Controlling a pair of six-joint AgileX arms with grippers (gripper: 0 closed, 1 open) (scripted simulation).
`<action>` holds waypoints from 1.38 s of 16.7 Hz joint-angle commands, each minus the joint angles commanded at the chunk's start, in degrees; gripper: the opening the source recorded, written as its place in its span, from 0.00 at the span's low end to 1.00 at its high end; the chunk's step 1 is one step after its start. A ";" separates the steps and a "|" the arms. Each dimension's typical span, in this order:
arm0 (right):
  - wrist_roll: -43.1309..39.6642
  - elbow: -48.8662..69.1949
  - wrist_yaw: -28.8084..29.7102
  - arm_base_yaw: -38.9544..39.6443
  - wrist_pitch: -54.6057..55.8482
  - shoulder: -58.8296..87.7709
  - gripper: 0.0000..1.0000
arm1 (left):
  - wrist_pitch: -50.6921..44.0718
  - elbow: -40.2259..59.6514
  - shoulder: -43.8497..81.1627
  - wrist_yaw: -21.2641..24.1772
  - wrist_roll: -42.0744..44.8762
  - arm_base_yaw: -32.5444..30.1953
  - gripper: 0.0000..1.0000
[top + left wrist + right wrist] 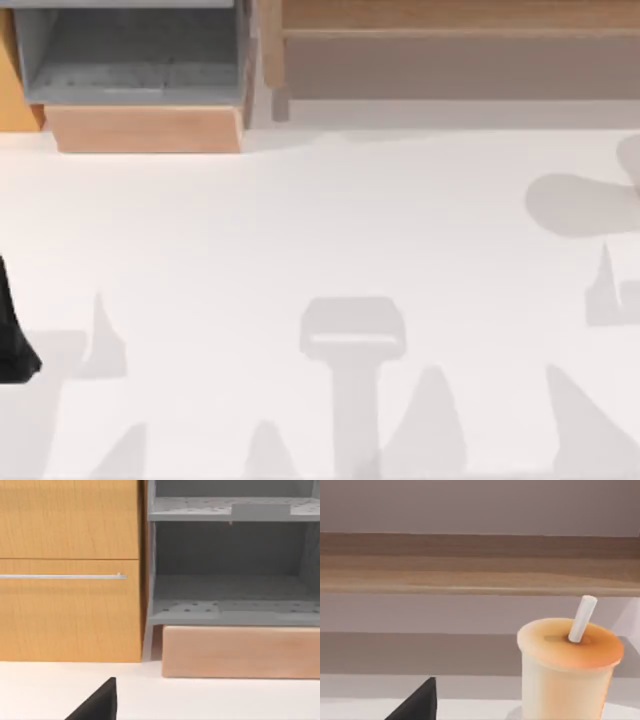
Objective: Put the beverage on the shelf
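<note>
Left arm (12, 335): at the table's (320, 300) left edge; jaw state cannot be told.
Beverage (567, 675): cup with white straw (582, 618), upright on the table before the shelf (470, 575).
Box (140, 85): wooden, grey inside, far left, beside the shelf.
Right gripper: jaw state cannot be told.

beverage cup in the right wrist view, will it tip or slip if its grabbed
The beverage looks tall with a wider top, so a high push could probably tip it. Its smooth wall may slip in a light grip. The straw stands upright and would likely bend if bumped.
</note>
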 joint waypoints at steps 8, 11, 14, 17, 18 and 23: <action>-0.33 4.56 -3.17 -3.77 27.34 37.23 1.00 | 0.00 0.00 0.00 0.00 0.00 0.00 1.00; -0.45 6.35 -4.41 -5.26 37.76 50.65 1.00 | 0.00 0.00 0.00 0.00 0.00 0.00 1.00; -0.51 7.91 -5.48 -6.57 46.79 62.11 1.00 | 0.00 0.00 0.00 0.00 0.00 0.00 1.00; -0.55 9.01 -6.25 -7.50 52.78 68.42 1.00 | 0.00 0.00 0.00 0.00 0.00 0.00 1.00; -0.54 9.20 -6.39 -7.66 53.74 69.33 1.00 | 0.00 0.00 0.00 0.00 0.00 0.00 1.00; -0.53 9.05 -6.38 -7.47 53.98 69.53 1.00 | 0.00 0.00 0.00 0.00 0.00 0.00 1.00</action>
